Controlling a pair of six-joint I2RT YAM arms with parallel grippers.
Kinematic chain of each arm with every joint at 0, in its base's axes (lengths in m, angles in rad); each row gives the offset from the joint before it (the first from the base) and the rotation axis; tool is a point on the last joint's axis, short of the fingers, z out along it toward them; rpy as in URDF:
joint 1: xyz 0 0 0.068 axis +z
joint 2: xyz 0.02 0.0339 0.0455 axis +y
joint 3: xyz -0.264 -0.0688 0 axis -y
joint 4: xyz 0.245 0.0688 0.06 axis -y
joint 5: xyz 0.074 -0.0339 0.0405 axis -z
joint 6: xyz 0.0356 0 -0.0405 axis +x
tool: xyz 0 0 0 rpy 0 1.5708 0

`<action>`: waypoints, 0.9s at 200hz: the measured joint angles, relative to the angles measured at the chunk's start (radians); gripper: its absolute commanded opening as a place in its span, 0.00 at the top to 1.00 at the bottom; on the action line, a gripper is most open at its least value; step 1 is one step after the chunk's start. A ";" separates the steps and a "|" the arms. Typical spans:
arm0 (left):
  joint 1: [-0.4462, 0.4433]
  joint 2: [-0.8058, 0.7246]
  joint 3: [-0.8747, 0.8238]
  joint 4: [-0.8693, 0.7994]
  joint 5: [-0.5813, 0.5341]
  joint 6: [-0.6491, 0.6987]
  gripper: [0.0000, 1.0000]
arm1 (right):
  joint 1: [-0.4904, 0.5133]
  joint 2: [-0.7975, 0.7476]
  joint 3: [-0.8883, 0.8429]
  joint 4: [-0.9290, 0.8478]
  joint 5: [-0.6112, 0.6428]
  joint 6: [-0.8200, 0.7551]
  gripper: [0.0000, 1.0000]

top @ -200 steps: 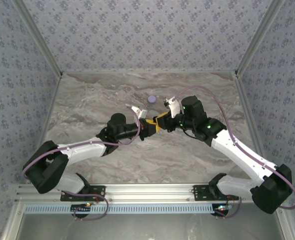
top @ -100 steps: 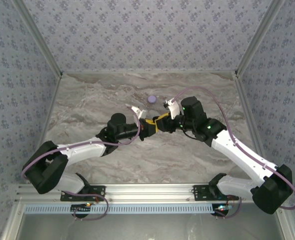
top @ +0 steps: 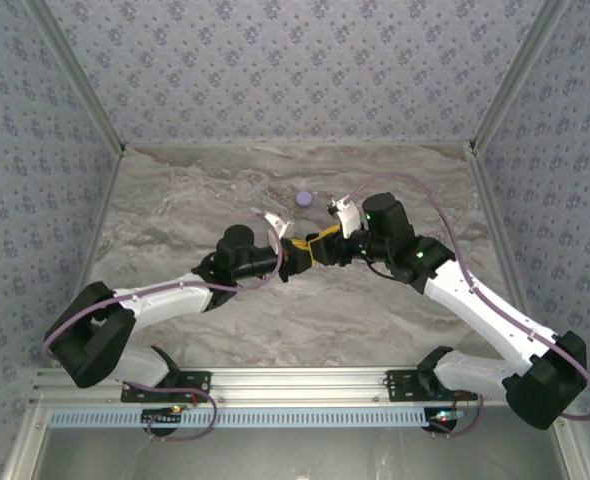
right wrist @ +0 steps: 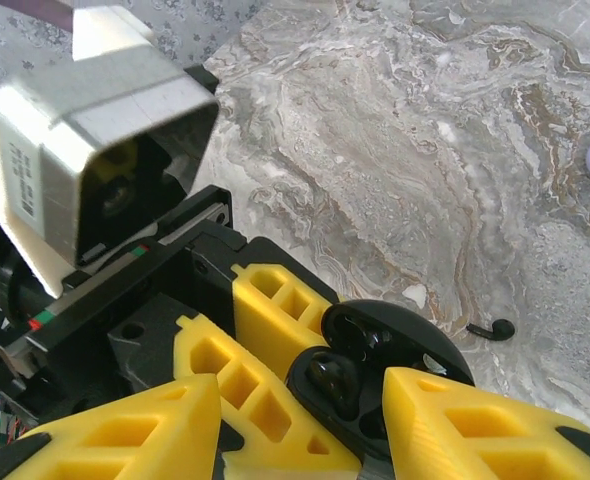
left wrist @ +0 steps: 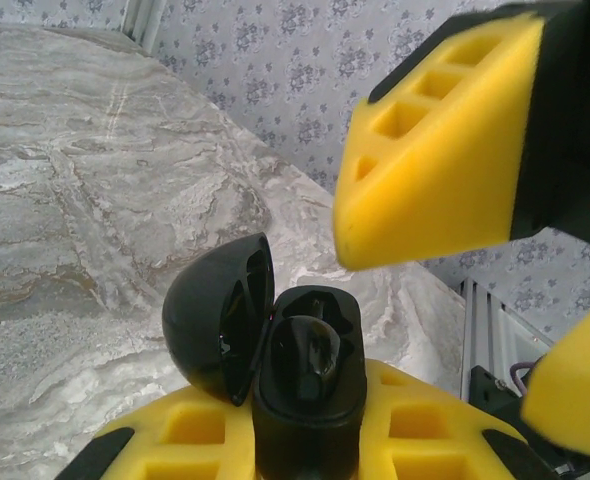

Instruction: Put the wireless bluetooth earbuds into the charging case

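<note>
The left gripper (left wrist: 305, 445) clamps a black charging case (left wrist: 310, 400) between its 2 yellow fingers (left wrist: 175, 435) at the bottom of the frame. The case stands upright with its domed lid (left wrist: 220, 315) hinged open to the left. 1 glossy black earbud (left wrist: 315, 350) sits in the case's well. The right gripper (left wrist: 445, 300) hangs above and to the right, its yellow jaws spread apart, neither touching the case. Behind lie the marbled table (left wrist: 75, 200) and a patterned wall (left wrist: 275, 60).

Glossy black plastic charging case (left wrist: 310, 400); table (left wrist: 75, 200) smooth, perhaps laminate.
</note>
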 measured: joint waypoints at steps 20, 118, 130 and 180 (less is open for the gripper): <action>-0.010 -0.005 0.000 -0.017 -0.009 0.050 0.95 | 0.000 -0.025 0.000 -0.006 0.018 0.008 0.51; -0.012 -0.133 -0.040 -0.143 -0.064 0.266 0.94 | -0.122 -0.059 -0.002 -0.086 0.209 0.092 0.50; -0.012 -0.158 -0.047 -0.169 -0.072 0.280 0.94 | -0.146 -0.027 -0.001 -0.106 0.220 0.104 0.49; -0.012 -0.281 -0.079 -0.262 -0.120 0.320 0.94 | -0.180 0.175 0.007 -0.161 0.210 0.143 0.48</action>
